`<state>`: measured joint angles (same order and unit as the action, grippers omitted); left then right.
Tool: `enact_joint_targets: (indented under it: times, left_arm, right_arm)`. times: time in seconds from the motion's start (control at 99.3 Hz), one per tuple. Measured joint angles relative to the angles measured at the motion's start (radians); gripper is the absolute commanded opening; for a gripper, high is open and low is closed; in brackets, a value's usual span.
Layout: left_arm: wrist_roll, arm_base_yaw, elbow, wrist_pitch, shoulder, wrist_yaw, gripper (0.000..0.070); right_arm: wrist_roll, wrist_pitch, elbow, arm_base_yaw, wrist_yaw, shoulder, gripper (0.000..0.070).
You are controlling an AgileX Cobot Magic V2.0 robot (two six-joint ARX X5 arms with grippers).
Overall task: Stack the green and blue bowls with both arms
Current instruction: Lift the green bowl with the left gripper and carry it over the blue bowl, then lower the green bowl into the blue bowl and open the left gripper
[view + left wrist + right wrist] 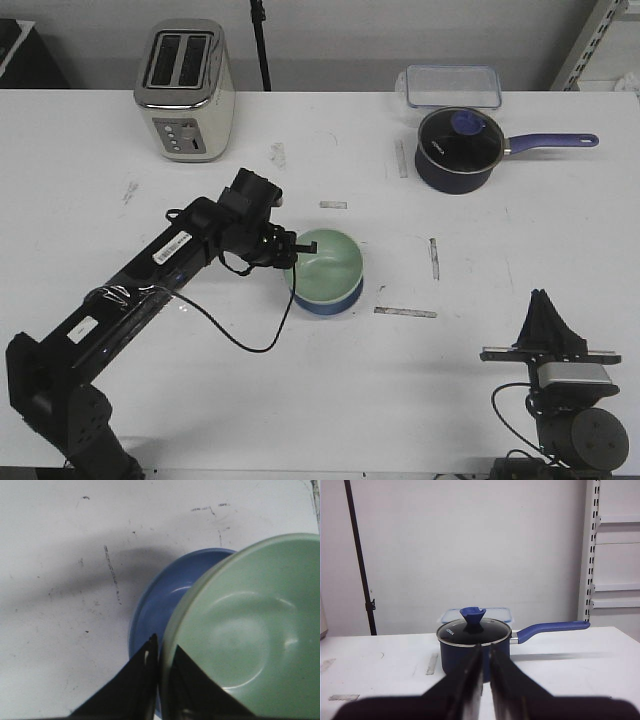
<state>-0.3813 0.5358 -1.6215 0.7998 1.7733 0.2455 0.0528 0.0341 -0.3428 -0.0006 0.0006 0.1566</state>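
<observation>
Front view: your pale mint-green glossy bowl (328, 261) is held tilted above the periwinkle-blue glossy bowl (327, 300) at mid-table, its far-left rim pinched between the narrowly parted fingers of your black left gripper (296, 256); the left wrist view shows one finger (131, 685) outside that rim and the other inside. Your black right gripper (545, 300) stands near the table's front right corner, well apart from the bowls, fingers almost together on nothing. Behind lie a dark navy lidded saucepan (455, 148), a clear plastic lidded box (451, 86) and a silver toaster (186, 90).
</observation>
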Motion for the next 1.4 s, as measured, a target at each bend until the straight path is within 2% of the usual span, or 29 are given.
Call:
enact_joint_targets:
  times: [0.332, 0.604, 1.168, 1.288, 1.399]
  left_arm:
    - [0.0, 0.024, 0.0, -0.033, 0.076, 0.0, 0.0021]
    - [0.0, 0.025, 0.0, -0.038, 0.087, 0.0, 0.0171]
    - [0.0, 0.002, 0.001, -0.038, -0.055, 0.001, 0.0165]
    - [0.001, -0.03, 0.058, -0.122, -0.128, 0.001, 0.0164]
    - [0.008, -0.071, 0.195, -0.291, -0.251, 0.001, 0.0164]
  right_arm:
    - [0.0, 0.0, 0.0, 0.0, 0.0, 0.0, 0.0015]
    - [0.0, 0.0, 0.0, 0.0, 0.0, 0.0, 0.0015]
    - [0.0, 0.0, 0.0, 0.0, 0.0, 0.0, 0.0015]
    - [0.0, 0.0, 0.0, 0.0, 0.0, 0.0, 0.0015]
    - [0.0, 0.0, 0.0, 0.0, 0.0, 0.0, 0.0015]
